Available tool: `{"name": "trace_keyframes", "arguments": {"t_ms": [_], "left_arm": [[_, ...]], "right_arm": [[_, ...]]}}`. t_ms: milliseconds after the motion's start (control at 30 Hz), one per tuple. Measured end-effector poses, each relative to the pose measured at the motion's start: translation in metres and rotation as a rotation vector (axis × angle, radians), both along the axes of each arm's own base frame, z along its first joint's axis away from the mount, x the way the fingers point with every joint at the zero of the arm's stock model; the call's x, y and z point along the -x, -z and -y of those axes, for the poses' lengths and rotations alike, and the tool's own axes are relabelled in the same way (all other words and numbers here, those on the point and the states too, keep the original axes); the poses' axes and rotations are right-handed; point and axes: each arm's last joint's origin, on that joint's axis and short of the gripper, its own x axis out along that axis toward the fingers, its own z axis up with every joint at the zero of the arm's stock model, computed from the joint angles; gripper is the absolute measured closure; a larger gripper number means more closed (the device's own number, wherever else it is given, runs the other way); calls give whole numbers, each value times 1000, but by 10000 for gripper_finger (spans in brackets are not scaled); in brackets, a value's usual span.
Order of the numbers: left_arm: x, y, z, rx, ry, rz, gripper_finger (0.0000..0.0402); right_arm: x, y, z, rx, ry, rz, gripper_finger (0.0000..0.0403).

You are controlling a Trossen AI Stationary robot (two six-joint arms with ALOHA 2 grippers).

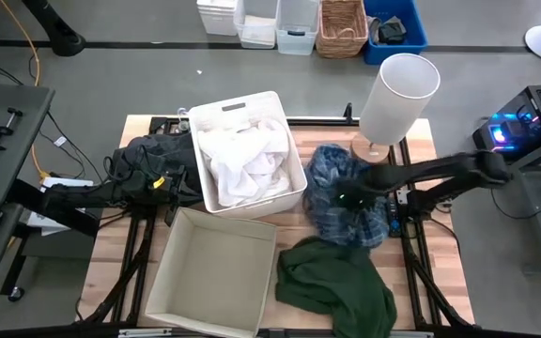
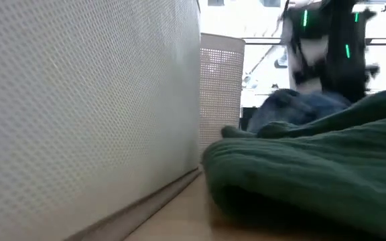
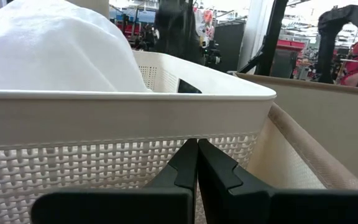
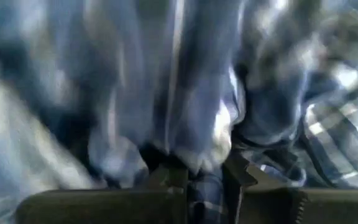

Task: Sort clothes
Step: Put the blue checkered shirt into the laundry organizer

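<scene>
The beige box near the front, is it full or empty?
Empty. From above, the beige box shows only its bare floor, while the white basket behind it is piled with white clothes.

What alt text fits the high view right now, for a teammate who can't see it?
Seen from above, the right gripper reaches into a blue plaid shirt mid-table. A dark green garment lies nearer the front edge, white clothes fill the white basket, and the left gripper rests beside it.

We've got a pale wood-slat table [image 1: 440, 272], a rigid white plastic basket [image 3: 104, 124] with woven-look perforated walls, and a matt beige fabric bin [image 1: 172, 282]. The plaid shirt [image 1: 346, 202] is soft cotton-looking cloth, and the green garment [image 2: 313, 167] looks ribbed and matt.
</scene>
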Motion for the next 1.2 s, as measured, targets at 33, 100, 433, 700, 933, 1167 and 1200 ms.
{"name": "trace_keyframes", "arguments": {"t_ms": [33,100,433,700,933,1167,1200], "left_arm": [[0,0,0,0,0,0,401],[0,0,0,0,0,0,401],[0,0,0,0,0,0,401],[0,0,0,0,0,0,401],[0,0,0,0,0,0,401],[0,0,0,0,0,0,401],[0,0,0,0,0,0,401]], "right_arm": [[1,-19,-2,18,31,63,373],[7,-55,-8,37,102,168,377],[31,-249,-28,218,385,1124,378],[-38,-306,-73,201,35,1626,378],[-129,-273,-123,-101,-267,1725,378],[-195,-208,-156,-306,-310,1585,378],[-201,-200,-158,-319,-295,1554,379]]}}
